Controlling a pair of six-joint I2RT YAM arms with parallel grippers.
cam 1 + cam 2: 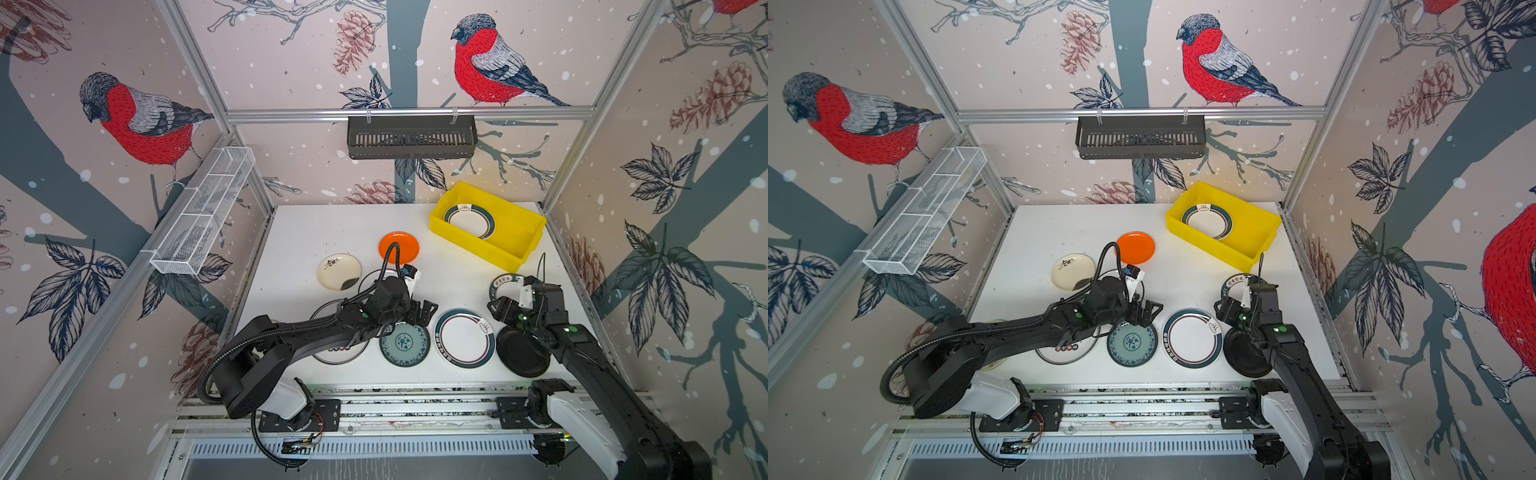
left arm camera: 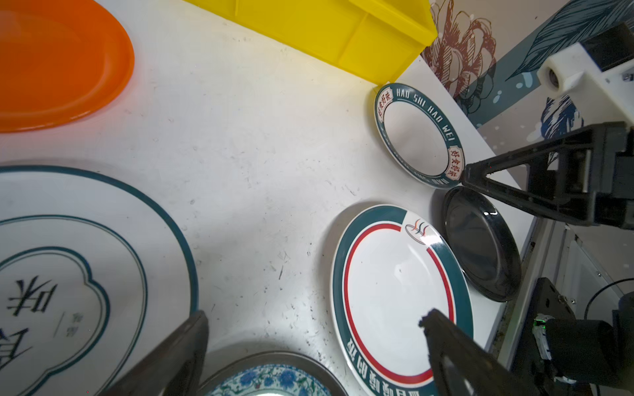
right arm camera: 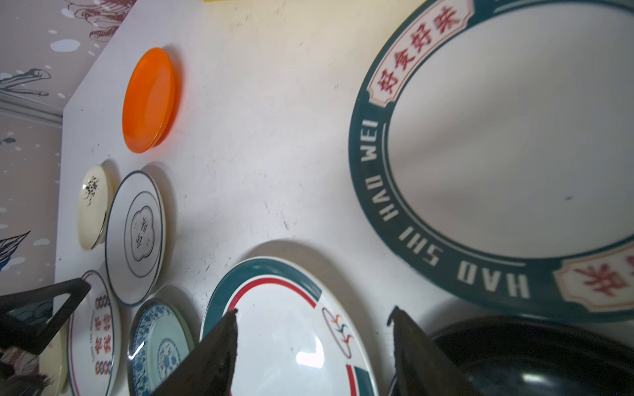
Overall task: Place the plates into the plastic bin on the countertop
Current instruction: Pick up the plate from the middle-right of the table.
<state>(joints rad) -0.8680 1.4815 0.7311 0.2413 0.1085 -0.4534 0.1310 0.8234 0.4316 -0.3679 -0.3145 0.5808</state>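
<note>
Jaws of the right gripper (image 3: 314, 311) stand apart, empty, over the upper right rim of the red-ringed white plate (image 1: 517, 355), lower right in a top view. Plastic bin (image 1: 482, 248) sits up-frame of it; the left gripper (image 2: 312, 317), also spread and empty, looks farther off.

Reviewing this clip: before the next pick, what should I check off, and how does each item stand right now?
1. Left gripper open and empty: ok.
2. Right gripper open and empty: ok.
3. Yellow bin has room beside its one plate: ok.
4. Right fingers lined up on the red-ringed white plate rim: cannot tell.
5. Countertop cleared of plates: not ok; the orange plate and others remain.
</note>
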